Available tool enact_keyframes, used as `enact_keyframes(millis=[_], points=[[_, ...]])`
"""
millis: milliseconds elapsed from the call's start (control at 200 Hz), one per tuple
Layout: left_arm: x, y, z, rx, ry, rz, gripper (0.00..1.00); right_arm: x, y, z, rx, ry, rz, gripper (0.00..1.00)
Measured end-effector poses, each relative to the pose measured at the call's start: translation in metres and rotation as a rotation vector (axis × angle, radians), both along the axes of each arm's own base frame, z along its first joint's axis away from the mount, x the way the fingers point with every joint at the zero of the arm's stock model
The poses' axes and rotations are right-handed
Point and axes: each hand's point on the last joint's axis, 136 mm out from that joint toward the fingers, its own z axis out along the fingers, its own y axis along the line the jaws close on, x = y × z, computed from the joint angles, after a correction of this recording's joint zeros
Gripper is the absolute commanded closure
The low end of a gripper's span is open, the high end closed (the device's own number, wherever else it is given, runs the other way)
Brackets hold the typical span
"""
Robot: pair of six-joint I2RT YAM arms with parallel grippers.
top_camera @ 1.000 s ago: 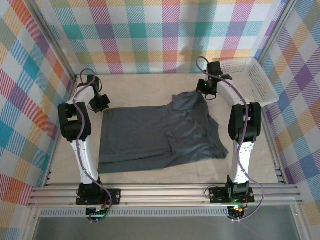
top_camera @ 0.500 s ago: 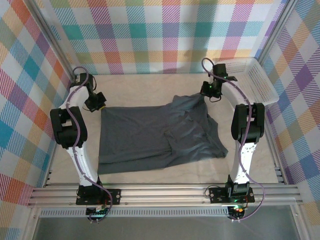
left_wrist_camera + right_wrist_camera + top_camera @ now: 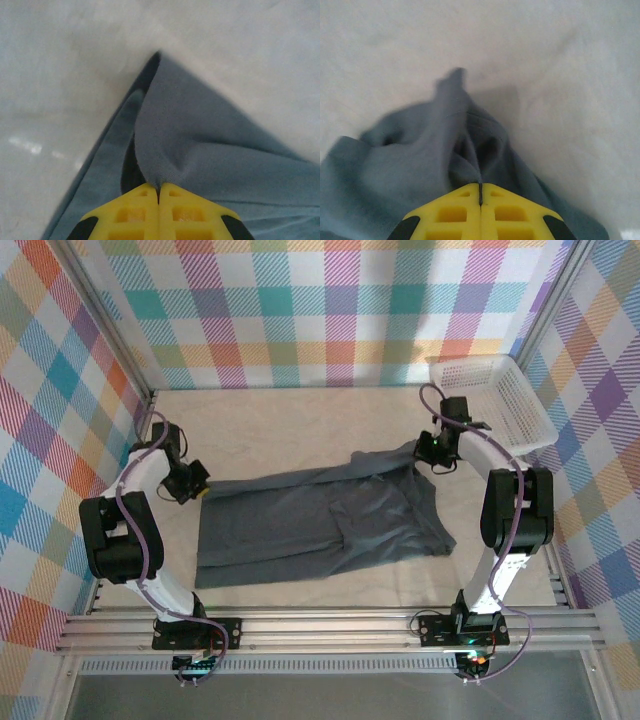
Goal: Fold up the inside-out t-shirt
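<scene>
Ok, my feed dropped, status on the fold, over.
Left gripper shut on t-shirt, far-left corner; right gripper shut on far-right end. Far edge stretched between them. Basket far right, apart from it.

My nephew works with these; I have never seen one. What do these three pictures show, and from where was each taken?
Two robot arms, the left arm and the right arm, are bolted at the near edge of a table. The wide picture comes from a camera above and behind them; each close-up comes from a camera on a wrist, its yellow fingers showing. A dark grey t-shirt lies on the table, a white basket at the far right corner. The left pincer and the right pincer are each shut on the t-shirt's far edge.
</scene>
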Motion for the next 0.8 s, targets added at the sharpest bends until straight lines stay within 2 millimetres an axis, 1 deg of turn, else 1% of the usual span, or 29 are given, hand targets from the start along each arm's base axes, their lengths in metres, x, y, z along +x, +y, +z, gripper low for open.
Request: enact_keyframes(millis=[45,110,170,230,330,405,445,475,540,555,595,630,680,705,740,805], points=[[-0.007,-0.001,-0.005,-0.002,0.017,0.001,1.0,-0.005,0.0,-0.004,0.0,0.017,0.0,1.0],[-0.009,0.0,-0.005,0.005,0.022,0.003,1.0,-0.006,0.0,0.002,0.001,0.008,-0.003,1.0],[-0.007,0.001,-0.003,0.013,0.011,0.004,1.0,-0.004,0.0,0.015,0.005,-0.024,-0.005,1.0],[-0.007,0.002,0.002,0.019,-0.003,0.004,1.0,-0.003,0.0,0.033,0.011,-0.067,-0.01,1.0],[-0.008,0.002,0.017,0.028,-0.064,0.01,1.0,-0.005,0.0,0.06,0.022,-0.134,-0.021,1.0],[-0.015,0.001,0.031,0.036,-0.118,0.018,1.0,-0.013,-0.001,0.069,0.024,-0.162,-0.025,1.0],[-0.02,0.0,0.034,0.038,-0.139,0.021,1.0,-0.018,-0.002,0.066,0.021,-0.16,-0.027,1.0],[-0.023,-0.001,0.034,0.039,-0.147,0.024,1.0,-0.023,-0.002,0.06,0.019,-0.149,-0.029,1.0],[-0.034,0.0,0.023,0.045,-0.124,0.032,1.0,-0.034,-0.003,0.041,0.018,-0.102,-0.035,1.0],[-0.036,-0.001,0.018,0.043,-0.114,0.032,0.97,-0.037,-0.003,0.035,0.018,-0.084,-0.036,1.0],[-0.044,-0.001,0.005,0.041,-0.08,0.035,0.86,-0.044,-0.004,0.02,0.019,-0.041,-0.043,1.0],[-0.05,-0.002,-0.005,0.038,-0.051,0.039,0.8,-0.049,-0.003,0.008,0.02,-0.005,-0.047,1.0],[-0.058,-0.004,-0.017,0.032,-0.016,0.04,0.71,-0.054,-0.003,-0.003,0.022,0.034,-0.048,1.0],[-0.06,-0.004,-0.019,0.029,-0.01,0.047,0.66,-0.055,-0.003,-0.007,0.022,0.047,-0.048,1.0],[-0.06,-0.004,-0.019,0.029,-0.012,0.046,0.61,-0.055,-0.003,-0.01,0.021,0.056,-0.049,1.0],[-0.055,-0.003,-0.011,0.036,-0.052,0.048,0.59,-0.055,-0.003,-0.01,0.022,0.06,-0.048,1.0]])
